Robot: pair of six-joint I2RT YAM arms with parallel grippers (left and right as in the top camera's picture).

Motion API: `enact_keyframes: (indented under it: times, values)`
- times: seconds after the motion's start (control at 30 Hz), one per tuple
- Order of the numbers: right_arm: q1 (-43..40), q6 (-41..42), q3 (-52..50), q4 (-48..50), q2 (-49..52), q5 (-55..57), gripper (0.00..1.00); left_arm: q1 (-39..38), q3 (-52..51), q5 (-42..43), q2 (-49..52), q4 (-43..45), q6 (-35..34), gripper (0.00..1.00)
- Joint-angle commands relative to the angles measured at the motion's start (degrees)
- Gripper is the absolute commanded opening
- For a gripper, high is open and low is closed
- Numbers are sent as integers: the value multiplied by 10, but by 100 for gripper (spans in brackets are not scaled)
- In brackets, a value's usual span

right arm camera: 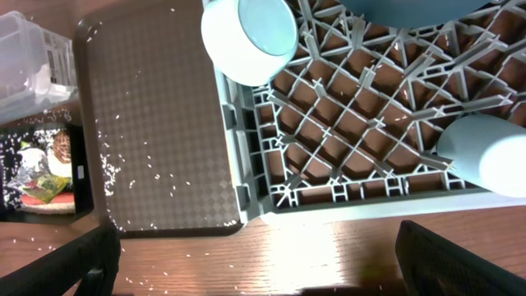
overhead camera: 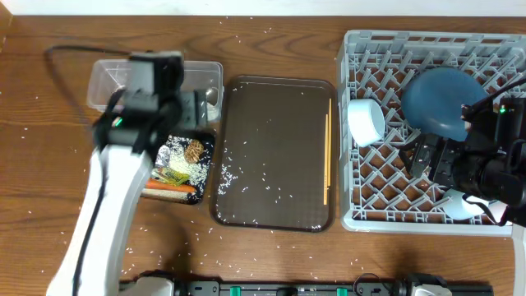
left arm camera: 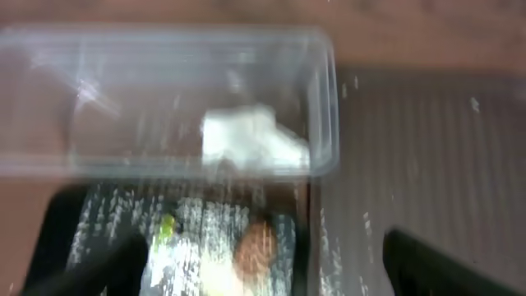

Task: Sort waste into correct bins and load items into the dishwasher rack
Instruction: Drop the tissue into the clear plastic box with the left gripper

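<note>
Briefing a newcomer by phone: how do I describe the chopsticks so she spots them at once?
Find the big grey rack on the right; the dark brown tray lies just left of it. The chopsticks lie along that tray's right edge: thin pale wooden sticks, long and straight, unlike the scattered rice.

Clear tub [left arm camera: 164, 90]: upright, just ahead of the left gripper [left arm camera: 263, 267], crumpled white tissue [left arm camera: 251, 138] inside. Black tray [overhead camera: 206, 156]: beneath that gripper, carrying wrapper [overhead camera: 168, 174], carrot [overhead camera: 174, 187], brown lump [overhead camera: 195, 150] and rice [overhead camera: 196, 170]. Rack [right arm camera: 345, 123]: ahead of the right gripper [right arm camera: 255, 263], holding white bowl [right arm camera: 249, 37] on its side, blue bowl [overhead camera: 444, 100] underside up, and light-blue bowl [right arm camera: 489, 152]. Chopsticks [overhead camera: 327, 152]: parallel, left of the rack.
</note>
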Motion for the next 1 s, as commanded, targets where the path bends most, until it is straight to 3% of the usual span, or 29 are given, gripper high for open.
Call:
enact_keyframes:
  times: [0.0, 0.13, 0.27, 0.47, 0.6, 0.63, 0.97]
  values:
    - [-7, -5, 6, -1, 0, -4, 99, 2, 2, -24, -16, -82, -58, 91]
    - [-7, -5, 6, -5, 0, -3, 99, 21, -18, -61, -14, -177, -121, 91]
    - [-7, -5, 6, -7, 0, -3, 99, 49, -74, -61, -9, -185, -170, 91]
    - [-7, -5, 6, -9, 0, -3, 99, 60, -184, -40, -8, -118, -177, 86]
    - [-7, -5, 6, -7, 0, -2, 99, 60, -244, -39, -1, -26, -177, 69]
    - [-7, -5, 6, -7, 0, -2, 99, 60, -256, -39, 3, -8, -186, 68]
    - [-7, -5, 6, -10, 0, 1, 99, 60, -275, -42, 80, 74, -196, 56]
